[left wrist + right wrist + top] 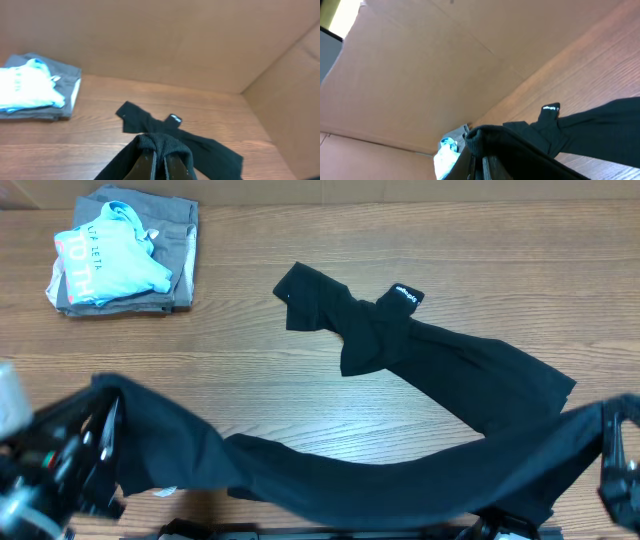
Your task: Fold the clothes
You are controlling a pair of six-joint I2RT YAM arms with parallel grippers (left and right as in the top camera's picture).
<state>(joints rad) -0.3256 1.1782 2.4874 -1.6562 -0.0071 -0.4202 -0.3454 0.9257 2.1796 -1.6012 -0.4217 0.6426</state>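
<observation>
Table (420, 240): the folded garment (182, 242) sits at the far left corner, with the lettered shirt (105, 250) lying on top of it. The clothes (400, 470) lie well apart to its right. One part rests from mid-table toward the right. The other stretches along the near edge, its left end in the left gripper (160, 157) and its right end in the right gripper (481, 162). A cardboard wall (165, 40) stands behind the table.

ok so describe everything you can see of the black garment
The black garment is plain, soft, matte fabric, crumpled rather than flat. One part is drawn into a long band along the near side of the table, its ends pinched in the shut left hand and right hand. The rest lies on the wood farther back, twisted, with a small white-printed tab. Whether it is all one piece is unclear.
</observation>
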